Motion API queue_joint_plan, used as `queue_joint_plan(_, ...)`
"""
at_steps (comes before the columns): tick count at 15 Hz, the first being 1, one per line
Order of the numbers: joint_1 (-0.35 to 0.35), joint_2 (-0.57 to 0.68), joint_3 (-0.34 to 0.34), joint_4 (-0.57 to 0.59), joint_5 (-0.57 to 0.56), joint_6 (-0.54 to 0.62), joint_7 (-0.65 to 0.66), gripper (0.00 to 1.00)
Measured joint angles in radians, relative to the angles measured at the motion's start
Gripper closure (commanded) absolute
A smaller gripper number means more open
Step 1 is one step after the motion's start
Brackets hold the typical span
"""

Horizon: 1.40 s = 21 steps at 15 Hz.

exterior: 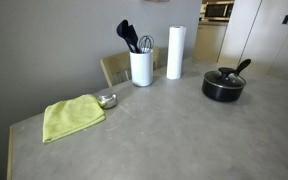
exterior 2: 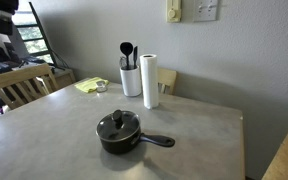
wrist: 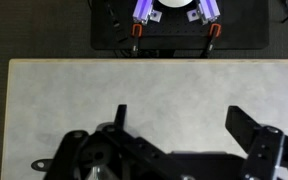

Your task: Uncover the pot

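Pot [exterior 2: 117,142]: rigid, likely light, lid [exterior 2: 117,125] on.
Hold: lid's 1 knob [exterior 2: 118,117], probably slick.
Gripper [wrist: 177,115]: jaws spread, empty.

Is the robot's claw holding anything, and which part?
Nothing is held. In the wrist view the gripper is open, with only bare table between its fingers. The pot sits untouched, lid on.

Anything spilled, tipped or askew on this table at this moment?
Nothing stands out. The pot sits flat with its lid on, the utensil holder and paper towel roll stand upright, and the yellow-green cloth lies by the small metal bowl. No spill shows.
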Motion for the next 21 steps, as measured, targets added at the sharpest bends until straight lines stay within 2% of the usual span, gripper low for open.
queue_joint_plan(6, 0.006, -0.003, 0.01, -0.001, 0.0, 0.015, 0.011, 0.0)
queue_joint_plan(11, 0.003, 0.025, -0.015, -0.09, -0.006, 0.306, -0.031, 0.0)
queue_joint_plan(15, -0.008, 0.088, -0.066, -0.145, 0.0, 0.479, -0.138, 0.0)
queue_joint_plan(21, -0.053, 0.209, -0.12, -0.161, -0.008, 0.527, -0.428, 0.0)
